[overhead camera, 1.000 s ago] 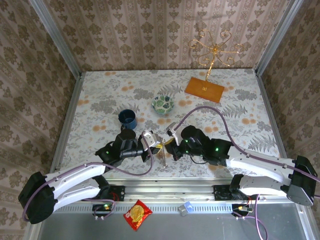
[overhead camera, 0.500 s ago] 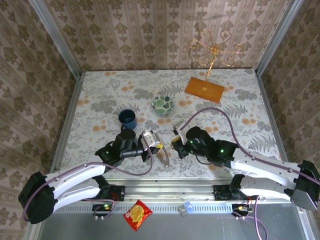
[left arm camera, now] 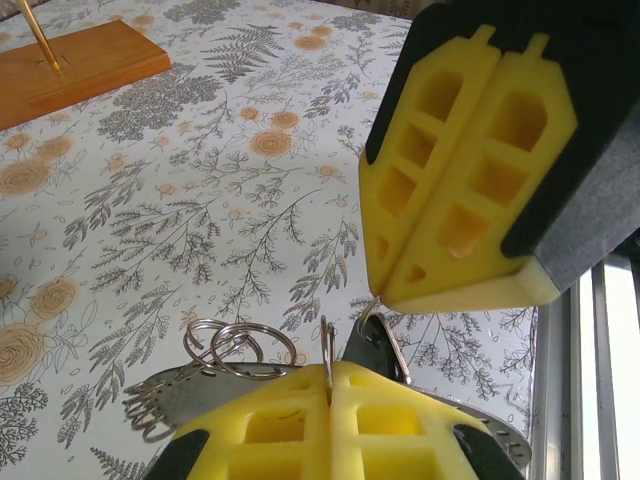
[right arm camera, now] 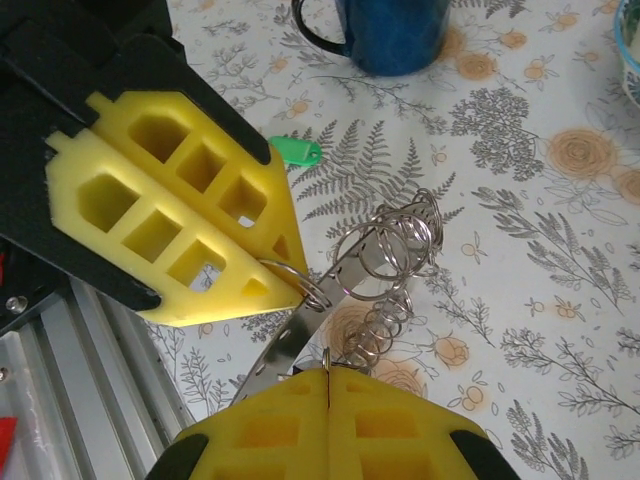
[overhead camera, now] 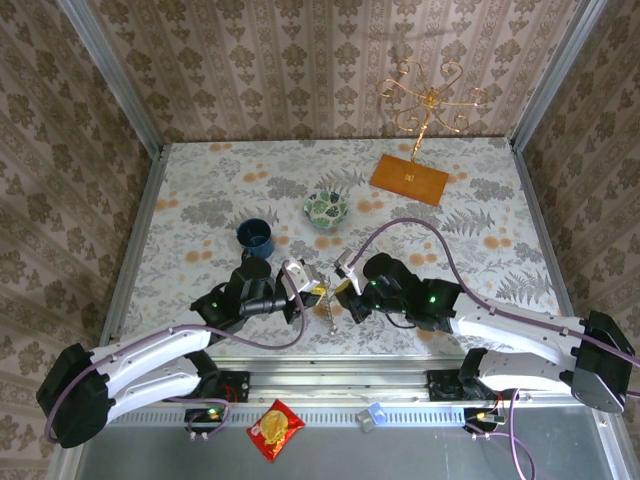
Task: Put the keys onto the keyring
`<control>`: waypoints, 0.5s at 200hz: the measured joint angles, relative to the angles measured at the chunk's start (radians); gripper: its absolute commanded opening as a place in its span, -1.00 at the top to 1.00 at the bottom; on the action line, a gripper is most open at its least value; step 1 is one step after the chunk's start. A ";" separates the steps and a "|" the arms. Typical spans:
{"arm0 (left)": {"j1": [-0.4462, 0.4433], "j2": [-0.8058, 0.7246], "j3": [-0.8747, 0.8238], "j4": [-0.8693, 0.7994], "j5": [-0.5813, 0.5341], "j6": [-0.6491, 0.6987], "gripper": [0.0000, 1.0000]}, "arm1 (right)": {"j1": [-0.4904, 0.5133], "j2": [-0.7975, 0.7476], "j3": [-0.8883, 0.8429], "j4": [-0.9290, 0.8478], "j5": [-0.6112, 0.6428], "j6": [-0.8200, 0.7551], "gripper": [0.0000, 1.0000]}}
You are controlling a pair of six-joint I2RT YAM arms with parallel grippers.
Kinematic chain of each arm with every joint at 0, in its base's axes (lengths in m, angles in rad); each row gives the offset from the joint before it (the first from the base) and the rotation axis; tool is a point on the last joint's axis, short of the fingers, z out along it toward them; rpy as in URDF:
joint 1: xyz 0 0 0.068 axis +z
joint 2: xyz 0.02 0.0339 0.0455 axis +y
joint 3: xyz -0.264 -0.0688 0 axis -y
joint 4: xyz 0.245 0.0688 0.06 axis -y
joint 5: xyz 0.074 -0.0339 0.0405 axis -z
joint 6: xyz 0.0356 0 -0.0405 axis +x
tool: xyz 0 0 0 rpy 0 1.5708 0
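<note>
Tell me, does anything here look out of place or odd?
A red-and-yellow snack packet lies off the floral table, on the grey ledge at its near edge. A green-headed key lies alone near the blue mug, apart from the bunch of silver metal rings that the left hand and right hand pinch.

Floral-patterned table (overhead camera: 200, 190) is enclosed by damask wallpapered walls (overhead camera: 290, 60) with metal corner posts (overhead camera: 108, 75).

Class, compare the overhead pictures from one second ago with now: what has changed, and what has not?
The right gripper drew back rightward from the left gripper, then closed in again. Both stayed shut and now pinch the keyring. Left arm, blue mug and bowl did not move.
</note>
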State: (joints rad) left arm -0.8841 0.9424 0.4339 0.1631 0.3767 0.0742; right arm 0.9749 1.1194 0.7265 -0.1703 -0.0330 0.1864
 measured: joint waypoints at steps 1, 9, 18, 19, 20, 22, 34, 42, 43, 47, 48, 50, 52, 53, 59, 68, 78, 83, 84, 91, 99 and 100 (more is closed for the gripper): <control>0.000 0.000 0.000 0.000 0.000 0.000 1.00 | 0.000 0.000 0.000 0.001 -0.001 0.000 1.00; 0.000 0.000 0.000 0.000 0.000 -0.001 1.00 | 0.000 0.001 0.000 0.006 -0.006 -0.002 1.00; 0.000 0.000 0.000 0.000 0.000 -0.002 1.00 | 0.000 0.001 0.000 0.011 -0.009 -0.005 1.00; 0.000 0.000 0.000 0.000 0.000 -0.002 1.00 | 0.000 0.001 0.000 0.011 -0.009 -0.005 1.00; 0.000 0.000 0.000 0.000 0.000 -0.002 1.00 | 0.000 0.001 0.001 0.011 -0.010 -0.005 1.00; 0.000 0.000 0.000 0.000 0.000 -0.002 1.00 | 0.000 0.001 0.001 0.011 -0.010 -0.005 1.00; 0.000 0.000 0.000 0.000 0.000 -0.004 1.00 | 0.000 0.001 0.001 0.014 -0.017 -0.007 1.00; 0.000 0.000 0.000 0.000 0.000 -0.004 1.00 | 0.000 0.001 0.001 0.015 -0.023 -0.009 1.00; 0.000 0.000 0.000 0.000 0.000 -0.004 1.00 | 0.000 0.001 0.001 0.015 -0.023 -0.009 1.00; 0.000 0.000 0.000 0.000 0.000 -0.004 1.00 | 0.000 0.001 0.001 0.015 -0.025 -0.009 1.00; 0.000 0.000 0.000 0.000 0.000 -0.004 1.00 | 0.000 0.001 0.001 0.016 -0.026 -0.009 1.00; 0.000 0.000 0.000 0.000 0.000 -0.004 1.00 | 0.000 0.001 0.001 0.016 -0.027 -0.009 1.00; 0.000 0.000 0.000 0.000 0.000 -0.004 1.00 | 0.000 0.001 0.001 0.017 -0.028 -0.009 1.00; 0.000 0.000 0.000 0.000 0.000 -0.004 1.00 | 0.000 0.001 0.001 0.018 -0.028 -0.009 1.00; 0.000 0.000 0.000 0.000 0.000 -0.004 1.00 | 0.000 0.001 0.001 0.019 -0.029 -0.010 1.00; 0.000 0.000 0.000 0.000 0.000 -0.004 1.00 | 0.000 0.001 0.001 0.024 -0.032 -0.011 1.00; 0.000 0.000 0.000 0.000 0.000 -0.004 1.00 | 0.000 0.001 0.001 0.033 -0.035 -0.013 1.00; 0.000 0.000 0.000 0.000 0.000 -0.004 1.00 | 0.000 0.001 0.002 0.037 -0.035 -0.014 1.00; 0.000 0.000 0.000 0.000 0.000 -0.004 1.00 | 0.000 0.001 0.002 0.037 -0.035 -0.015 1.00; 0.000 0.000 0.000 0.000 0.000 -0.004 1.00 | 0.000 0.001 0.002 0.041 -0.035 -0.018 1.00; 0.000 0.000 0.000 0.000 0.000 -0.004 1.00 | 0.000 0.001 0.003 0.043 -0.035 -0.021 1.00; 0.000 0.000 0.000 0.000 0.000 -0.004 1.00 | 0.000 0.001 0.003 0.044 -0.035 -0.021 1.00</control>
State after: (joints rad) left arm -0.8841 0.9424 0.4339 0.1631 0.3771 0.0704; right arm 0.9749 1.1206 0.7292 -0.1265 -0.0685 0.1654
